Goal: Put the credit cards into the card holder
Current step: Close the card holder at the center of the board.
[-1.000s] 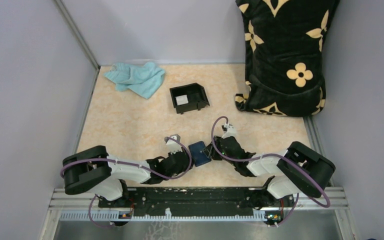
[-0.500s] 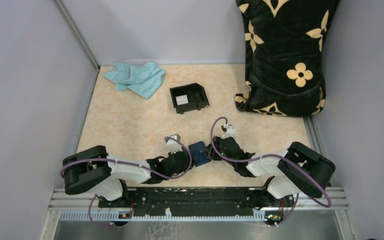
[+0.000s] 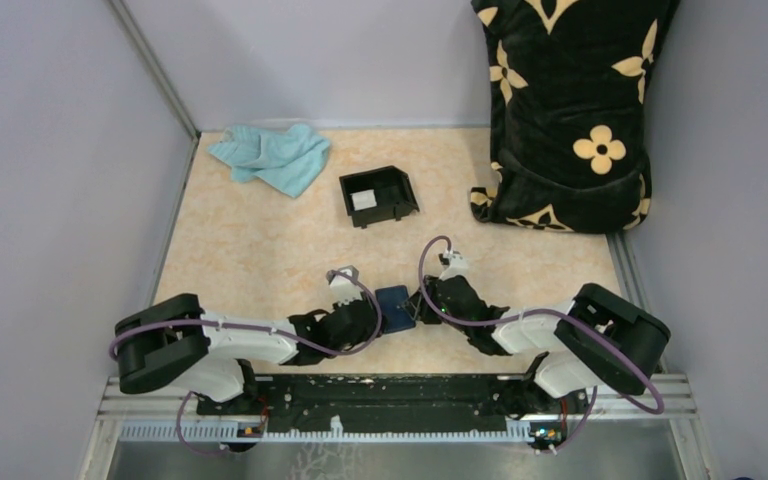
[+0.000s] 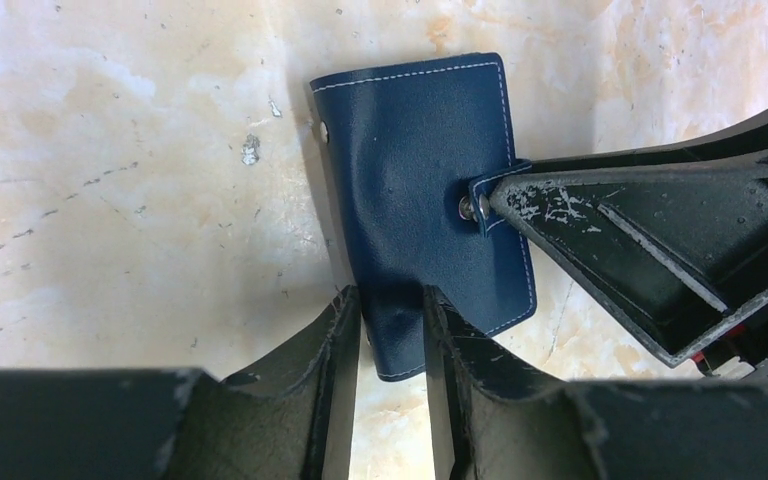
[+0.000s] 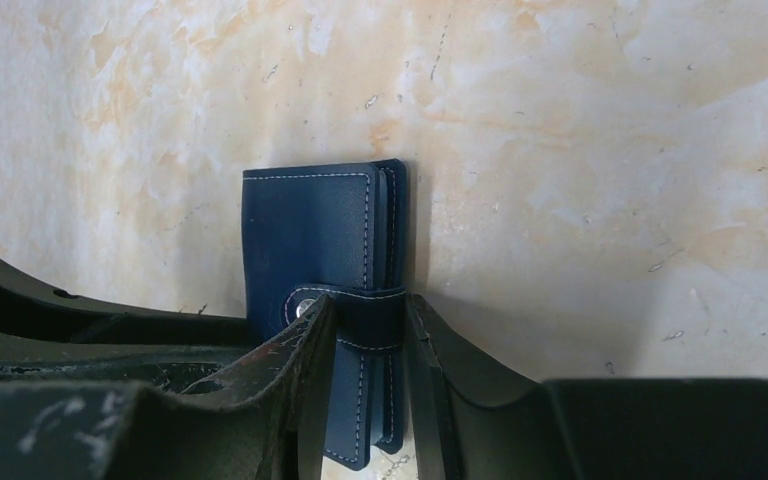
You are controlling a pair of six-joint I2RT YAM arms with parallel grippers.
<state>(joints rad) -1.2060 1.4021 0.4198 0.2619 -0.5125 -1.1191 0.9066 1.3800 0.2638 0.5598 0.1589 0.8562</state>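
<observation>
Two robot arms meet over a navy card holder [image 3: 393,307] on a marbled beige table [image 3: 250,250], on the arms' side of a black open box [image 3: 392,195] and well apart from it. The right gripper [image 5: 368,322] has its jaws clamped across the card holder's thickness at the closing tab [image 5: 370,310], one finger against the face just beside the silver snap [image 5: 305,309], the other against the back. The card holder is folded shut with the tab fastened over its edge. The left gripper [image 4: 388,325] comes in from the opposite side, its jaws a narrow gap apart across the card holder's lower corner. The blue cover fills that gap and runs on behind one finger, and whether the pads press it cannot be told. A pale card [image 3: 363,200] lies inside the box. A crumpled teal cloth [image 3: 272,157] sits to the left of the box near the back wall. A black bag [image 3: 570,110] printed with yellow flowers stands to the right of the box, against the corner.
</observation>
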